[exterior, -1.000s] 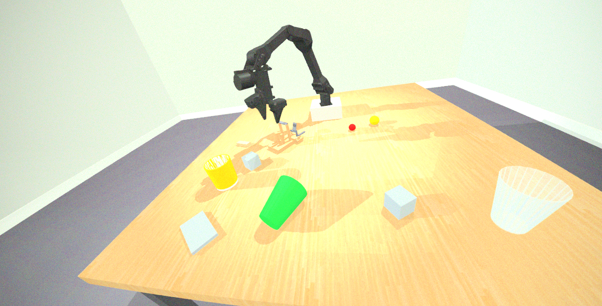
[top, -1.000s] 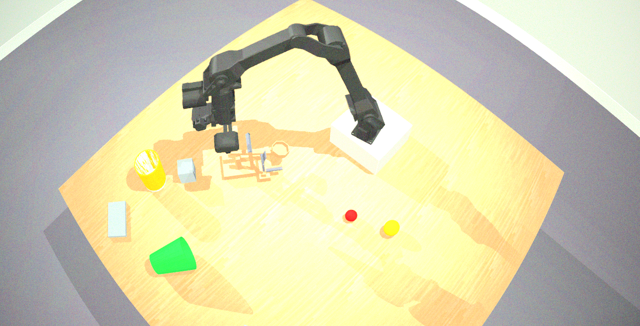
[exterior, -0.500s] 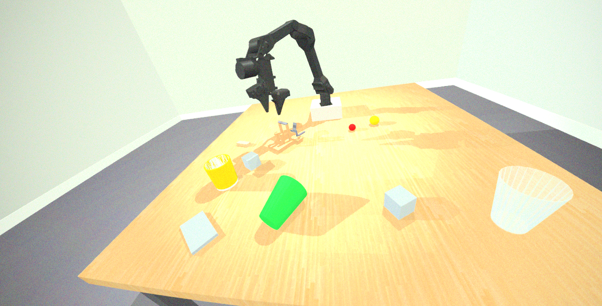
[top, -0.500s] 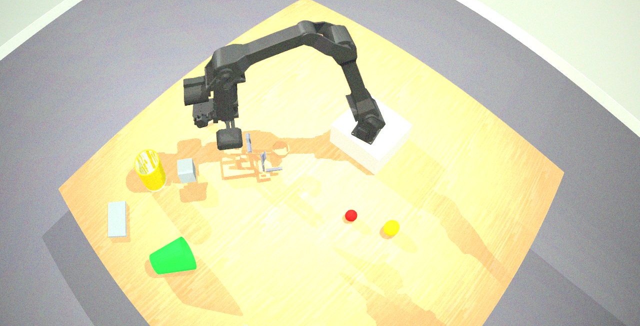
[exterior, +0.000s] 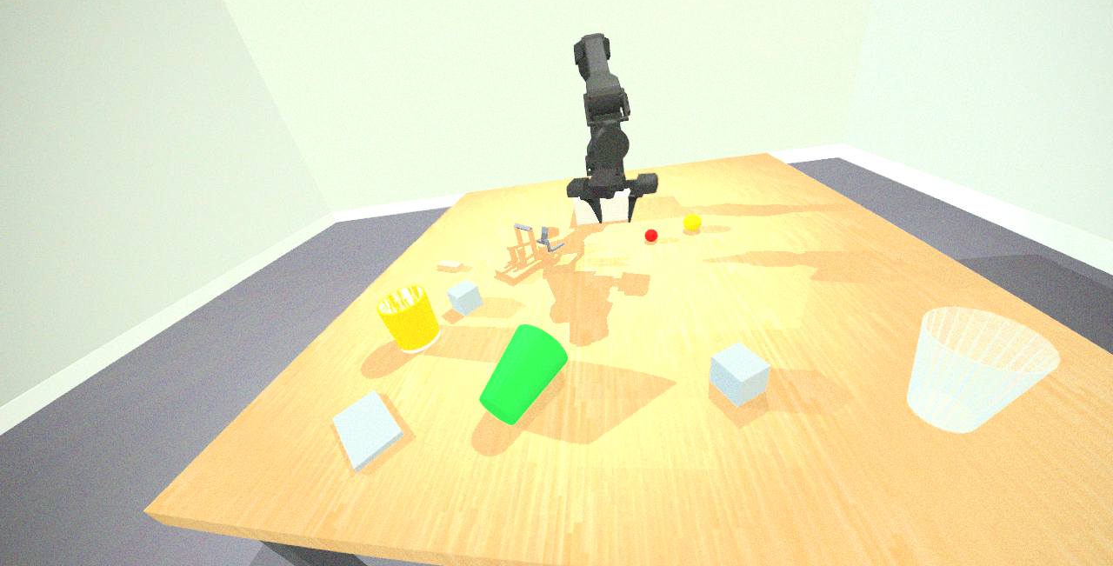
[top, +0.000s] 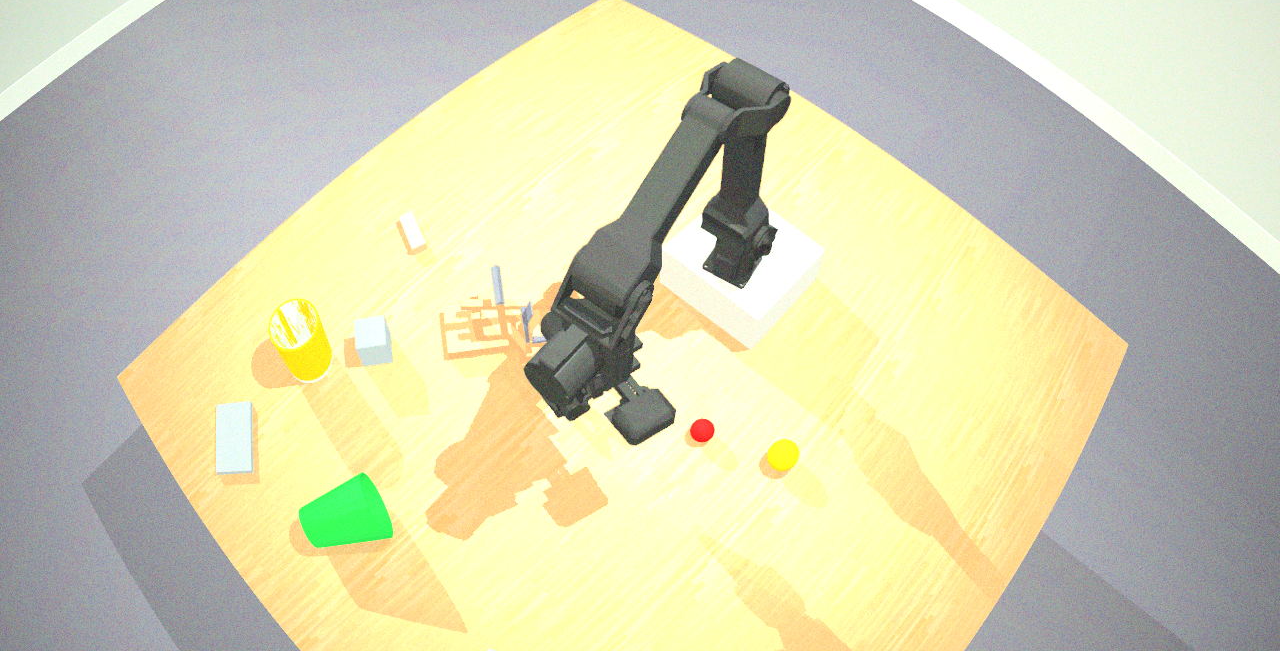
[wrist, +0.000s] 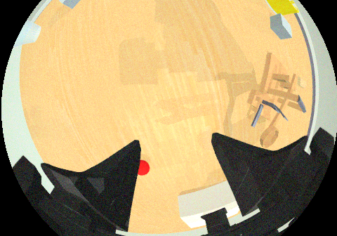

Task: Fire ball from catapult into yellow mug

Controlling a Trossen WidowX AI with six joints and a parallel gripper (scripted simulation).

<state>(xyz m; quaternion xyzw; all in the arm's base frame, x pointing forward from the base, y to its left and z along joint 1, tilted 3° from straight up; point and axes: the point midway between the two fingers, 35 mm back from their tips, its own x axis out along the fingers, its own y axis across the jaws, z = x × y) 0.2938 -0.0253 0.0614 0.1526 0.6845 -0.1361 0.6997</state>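
Pale walls, grey floor, and a wooden surface [exterior: 816, 484] carrying everything. The arm [top: 666, 190] rises from a white block [top: 787, 280] and bends down toward the middle of the surface, w/ the claw [exterior: 612, 210] hanging above the wood, jaws apart and nothing between them. The wrist view shows the two dark fingers spread, w/ the red ball [wrist: 143, 168] just beside the inner edge of one, not between them and not touching as far as I can tell. From the top the red ball [top: 701, 429] lies near the claw, a yellow ball [top: 782, 453] a bit farther on. The catapult [exterior: 529, 247], a small wooden frame w/ grey metal bits, sits off to the side, approx between the arm and the yellow mug [exterior: 408, 317], which stands upright next to a pale cube [exterior: 464, 296]. A green cup [exterior: 523, 372] lies tipped over, nearer the exterior camera. Step in hand, I'd judge: reaching for a ball, so loading hasn't begun; which ball is meant isn't certain, but red is closest. Next move prob needs the claw shifted sideways to centre over that ball, then lowered and closed gently, since a round ball may roll off if nudged by one finger first.
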